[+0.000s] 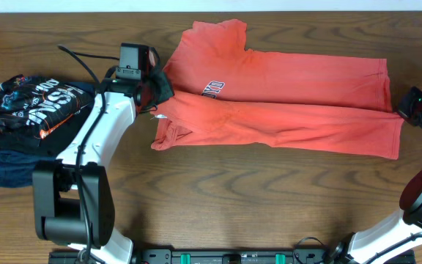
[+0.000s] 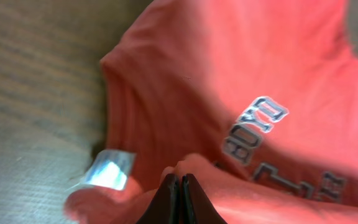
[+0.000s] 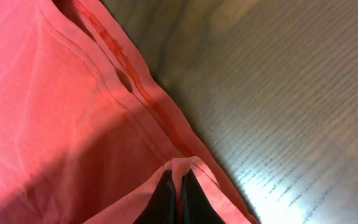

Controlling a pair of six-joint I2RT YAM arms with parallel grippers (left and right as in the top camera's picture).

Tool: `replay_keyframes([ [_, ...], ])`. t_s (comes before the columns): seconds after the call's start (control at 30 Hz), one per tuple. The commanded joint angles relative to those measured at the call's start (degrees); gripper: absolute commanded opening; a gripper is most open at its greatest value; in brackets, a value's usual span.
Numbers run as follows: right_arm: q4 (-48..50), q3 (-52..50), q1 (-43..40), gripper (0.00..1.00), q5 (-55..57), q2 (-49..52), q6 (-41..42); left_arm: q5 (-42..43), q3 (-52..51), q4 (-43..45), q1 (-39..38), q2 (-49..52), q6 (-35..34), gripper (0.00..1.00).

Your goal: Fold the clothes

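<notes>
Fold looks half-made; left pincer [image 2: 179, 190] and right pincer [image 3: 174, 186] clamp T-shirt [image 1: 284, 103] at 9 and 3 o'clock. Next: release right pincer and regrip.

Item 1: white outlined block lettering [image 2: 267, 114] across the chest of the orange-red T-shirt [image 1: 284, 95]. It is partly folded under, and I can make out no whole word.
Item 2: white tag [image 2: 109, 169] at the shirt's edge, too blurred for me to read.
Item 3: white print on the black garment [image 1: 42, 103], too small for me to read.
</notes>
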Motion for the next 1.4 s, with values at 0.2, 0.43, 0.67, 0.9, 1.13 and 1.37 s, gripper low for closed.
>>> replay_keyframes([
  [0.2,0.98,-0.09,1.20,0.05,1.25,-1.29,0.72,-3.28,-0.94,-0.81,0.09,1.84,-0.52,0.06],
  [0.43,1.14,-0.09,2.12,0.09,1.25,0.74,0.72,-3.28,-0.94,-1.25,0.09,1.84,-0.52,0.06],
  [0.67,0.85,-0.09,1.97,0.22,1.49,3.32,0.70,-3.28,-0.94,-2.56,0.09,1.84,-0.50,0.06],
  [0.9,0.72,-0.07,1.90,0.24,0.22,2.54,0.11,-3.26,-0.94,-3.45,0.09,1.84,-0.50,0.06],
  [1.13,4.42,-0.02,1.90,0.31,-14.14,2.54,-8.44,-3.28,-0.94,-4.22,0.09,1.84,-0.50,0.06],
  [1.37,6.05,0.00,0.94,0.34,-15.50,2.51,-8.22,-3.28,-0.94,-4.46,0.09,1.84,-0.48,0.06],
])
